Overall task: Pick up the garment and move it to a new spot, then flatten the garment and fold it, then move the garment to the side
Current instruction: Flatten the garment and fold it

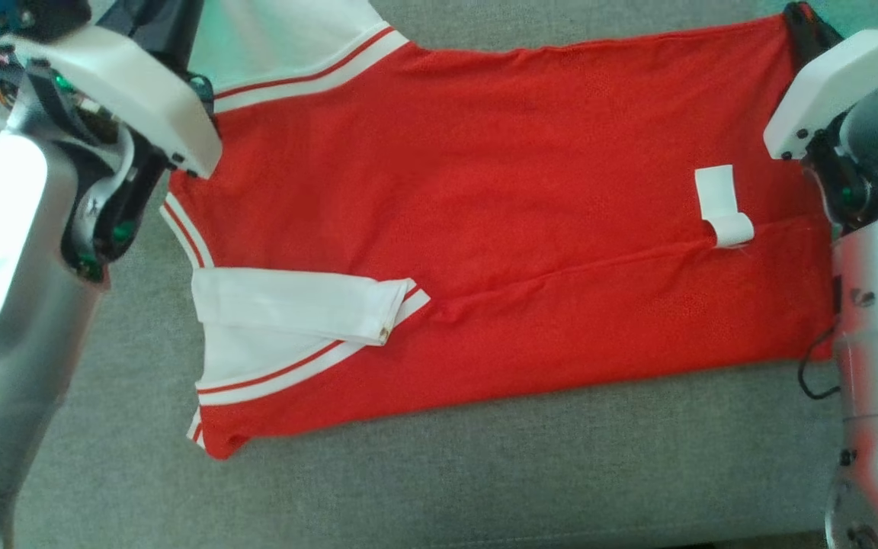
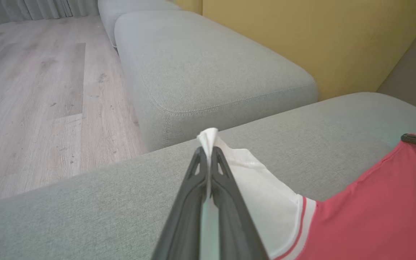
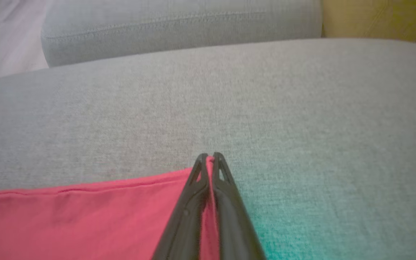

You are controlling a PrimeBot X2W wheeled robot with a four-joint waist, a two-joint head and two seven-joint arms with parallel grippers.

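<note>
Red knit sits pinched in your right jaws, shut on a hem corner of the garment (image 1: 485, 191); your left jaws are shut on its white sleeve (image 2: 258, 187) tip. Both ends held, probably to tension it flat. It lies spread on the coarse grey sofa cushion (image 1: 485, 488).

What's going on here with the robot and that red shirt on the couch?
A two-armed robot is working on a red garment with white sleeves, spread flat on a grey sofa cushion. Its left hand is shut on the far white sleeve, and its right hand is shut on the red hem corner. The near long side looks already folded in.
</note>
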